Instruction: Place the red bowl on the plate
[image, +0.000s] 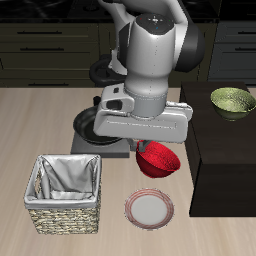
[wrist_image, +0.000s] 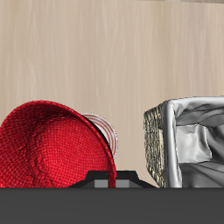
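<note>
Plate (image: 151, 209) on pale wood table (image: 40, 120), dark cabinets (image: 50, 45) behind

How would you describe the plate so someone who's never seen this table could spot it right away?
Start at the woven basket with grey cloth lining near the table's front edge. Beside it, flat on the wood, lies the plate, just below the red bowl hanging from the gripper. It is the only flat disc here: whitish-grey centre, pinkish-red rim, unlike the black frying pan farther back.
</note>
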